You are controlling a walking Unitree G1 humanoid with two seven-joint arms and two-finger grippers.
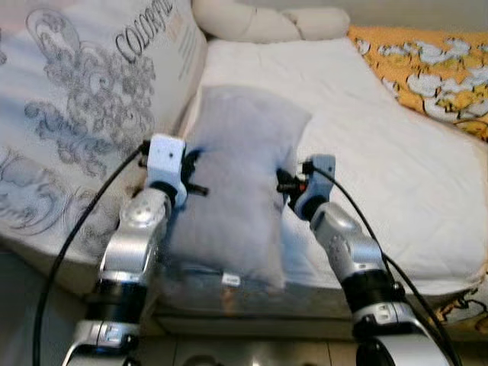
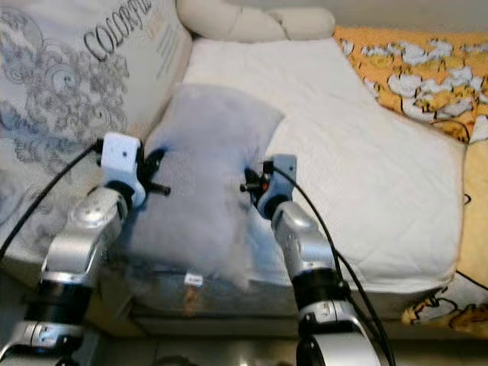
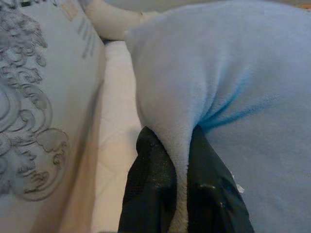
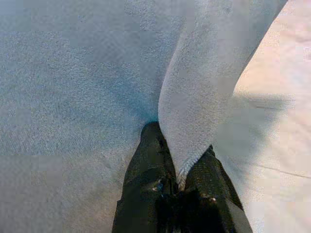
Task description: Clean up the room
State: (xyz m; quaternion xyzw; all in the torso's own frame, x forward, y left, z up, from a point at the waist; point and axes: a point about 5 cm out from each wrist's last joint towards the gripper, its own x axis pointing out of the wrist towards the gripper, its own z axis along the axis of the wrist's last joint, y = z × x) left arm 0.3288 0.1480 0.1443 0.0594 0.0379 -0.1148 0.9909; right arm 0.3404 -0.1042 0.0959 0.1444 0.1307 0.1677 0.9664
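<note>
A pale blue fleece pillow (image 1: 236, 191) is held up lengthwise in the air over the near edge of the bed's white mattress (image 1: 381, 152). My left gripper (image 1: 192, 174) pinches its left edge, and in the left wrist view the black fingers (image 3: 155, 189) are shut on a fold of the fleece (image 3: 177, 145). My right gripper (image 1: 288, 183) holds the opposite edge. There the fingers (image 4: 150, 179) squeeze a ridge of the pillow (image 4: 199, 111). A small white tag (image 1: 230, 280) hangs at the pillow's near end.
A big grey-patterned cushion (image 1: 84, 107) with lettering leans on the left. A cream bolster (image 1: 267, 21) lies at the head of the bed. An orange quilt with white clouds (image 1: 427, 69) covers the far right. The bed's front edge (image 1: 305, 301) is just below the pillow.
</note>
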